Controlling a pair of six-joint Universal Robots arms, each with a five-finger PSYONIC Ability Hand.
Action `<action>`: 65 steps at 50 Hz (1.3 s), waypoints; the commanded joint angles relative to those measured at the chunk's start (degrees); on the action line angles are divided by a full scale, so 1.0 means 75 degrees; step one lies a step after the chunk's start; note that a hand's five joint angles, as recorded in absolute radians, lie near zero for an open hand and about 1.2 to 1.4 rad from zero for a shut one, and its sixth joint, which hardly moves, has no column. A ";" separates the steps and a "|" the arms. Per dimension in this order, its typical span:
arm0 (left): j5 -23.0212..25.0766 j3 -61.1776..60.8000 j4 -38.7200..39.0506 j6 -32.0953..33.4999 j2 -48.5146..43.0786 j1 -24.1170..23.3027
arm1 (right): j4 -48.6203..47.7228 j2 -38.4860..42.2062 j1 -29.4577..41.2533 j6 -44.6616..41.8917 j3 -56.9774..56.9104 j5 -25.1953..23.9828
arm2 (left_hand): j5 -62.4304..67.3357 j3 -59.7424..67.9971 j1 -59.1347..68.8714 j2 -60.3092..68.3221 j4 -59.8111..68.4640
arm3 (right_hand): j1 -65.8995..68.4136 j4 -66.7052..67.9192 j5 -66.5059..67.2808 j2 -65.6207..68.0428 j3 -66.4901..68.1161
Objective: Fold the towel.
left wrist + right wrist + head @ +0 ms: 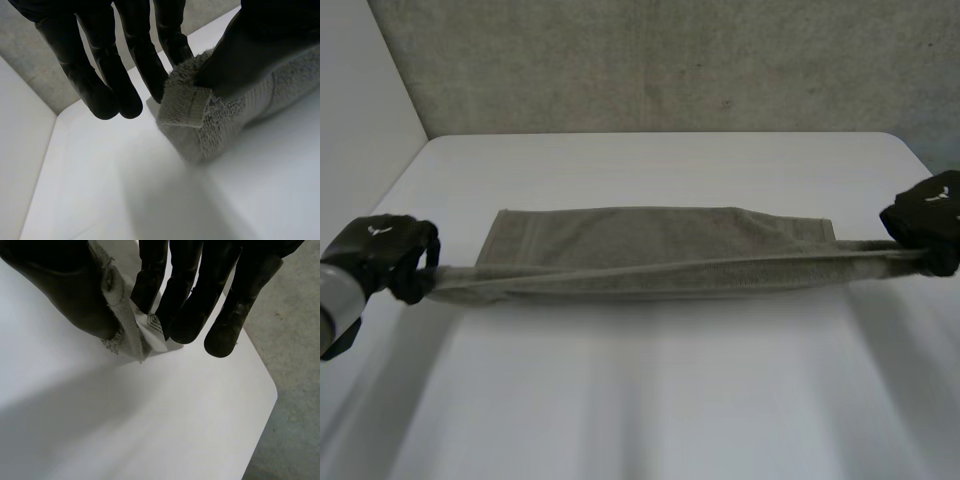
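Note:
A grey-green towel [650, 250] lies across the white table [650, 400], its near long edge lifted and pulled taut between my two hands. My left hand [385, 255] grips the towel's left near corner [200, 115], pinched between thumb and fingers [145, 60]. At the far right, my right hand [925, 220] pinches the right near corner [127, 325] with its white label [152, 330] against the fingers. The far half of the towel rests flat on the table.
The table's rounded right corner [267, 390] lies close beside my right hand, with grey floor [295, 340] beyond it. A grey wall [670, 60] stands behind the table, a white wall at the left.

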 commanded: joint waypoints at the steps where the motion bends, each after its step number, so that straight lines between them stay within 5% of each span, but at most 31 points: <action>1: -0.0253 0.1871 0.0152 -0.0369 -0.1932 -0.0990 | -0.0688 0.1818 0.0603 0.0679 -0.1435 0.0187 | -0.1815 -0.1165 -0.0034 -0.0640 -0.0891 | 0.1432 0.0528 0.0816 0.1043 0.0491; 10: -0.1577 0.5725 0.0024 -0.0429 -0.4862 -0.1578 | -0.0677 0.4232 0.1155 0.1265 -0.3931 0.1217 | -0.1815 -0.1165 -0.0034 -0.0640 -0.0891 | 0.1432 0.0528 0.0816 0.1043 0.0491; 25: -0.1801 0.9470 -0.0387 -0.0335 -0.7679 -0.1907 | -0.1134 0.6603 0.1554 0.2040 -0.6900 0.1664 | -0.1815 -0.1165 -0.0034 -0.0640 -0.0891 | 0.1432 0.0528 0.0816 0.1043 0.0491; 27: -0.1801 0.9540 -0.0387 -0.0264 -0.7785 -0.1942 | -0.1192 0.6779 0.1589 0.2040 -0.7170 0.1746 | -0.1815 -0.1165 -0.0034 -0.0640 -0.0891 | -0.0041 -0.0944 -0.0657 -0.0429 -0.0982; 28: -0.1801 0.9563 -0.0387 -0.0183 -0.7854 -0.1977 | -0.1204 0.6907 0.1636 0.2052 -0.7390 0.1792 | -0.1815 -0.1165 -0.0034 -0.0640 -0.0891 | -0.3660 -0.4563 -0.4276 -0.4049 -0.4601; 29: -0.1801 0.9540 -0.0387 -0.0124 -0.7867 -0.2023 | -0.1216 0.7012 0.1682 0.2052 -0.7613 0.1851 | -0.2589 -0.1940 -0.0808 -0.1414 -0.1665 | -0.5339 -0.6243 -0.5956 -0.5728 -0.6281; 30: -0.1801 0.9540 -0.0387 -0.0124 -0.7867 -0.2024 | -0.1216 0.7013 0.1683 0.2052 -0.7615 0.1851 | -0.2597 -0.1947 -0.0816 -0.1422 -0.1673 | -0.5356 -0.6259 -0.5972 -0.5745 -0.6297; 32: -0.1825 0.9493 -0.0387 -0.0065 -0.7843 -0.2105 | -0.1297 0.7107 0.1706 0.2063 -0.8070 0.2038 | -0.6307 -0.5657 -0.4526 -0.5132 -0.5383 | -0.5511 -0.6414 -0.6127 -0.5900 -0.6452; 35: -0.1860 0.9493 -0.0387 -0.0065 -0.7831 -0.2153 | -0.1392 0.7119 0.1718 0.2063 -0.8271 0.2144 | -0.7778 -0.7128 -0.5997 -0.6603 -0.6854 | -0.6276 -0.7179 -0.6892 -0.6664 -0.7217; 37: -0.2104 0.9493 -0.0398 -0.0065 -0.7715 -0.2246 | -0.1543 0.7107 0.1753 0.2075 -0.8563 0.2354 | -1.0707 -1.0057 -0.8926 -0.9532 -0.9783 | -0.7902 -0.8805 -0.8518 -0.8290 -0.8843; 46: -0.2938 0.9071 -0.0562 -0.0194 -0.6742 -0.2223 | -0.1427 0.6838 0.2058 0.2333 -0.8435 0.2777 | -1.0963 -1.0313 -0.9181 -0.9788 -1.0038 | -0.7902 -0.8805 -0.8518 -0.8290 -0.8843; 49: -0.2985 0.8403 -0.0598 -0.0288 -0.5933 -0.2129 | -0.1076 0.5799 0.1988 0.2800 -0.7560 0.2766 | -1.0940 -1.0291 -0.9159 -0.9765 -1.0016 | -0.7902 -0.8805 -0.8518 -0.8290 -0.8843; 54: -0.2763 0.6147 -0.0388 -0.0568 -0.3851 -0.1930 | -0.1110 0.4506 0.1964 0.2860 -0.5951 0.2730 | -1.0896 -1.0246 -0.9114 -0.9720 -0.9971 | -0.7902 -0.8805 -0.8518 -0.8290 -0.8843; 65: -0.1732 0.2747 0.0479 -0.0429 -0.2547 -0.1883 | -0.1321 0.2267 0.1952 0.2931 -0.1861 0.2215 | -1.0672 -1.0022 -0.8890 -0.9496 -0.9747 | -0.7846 -0.8749 -0.8462 -0.8234 -0.8787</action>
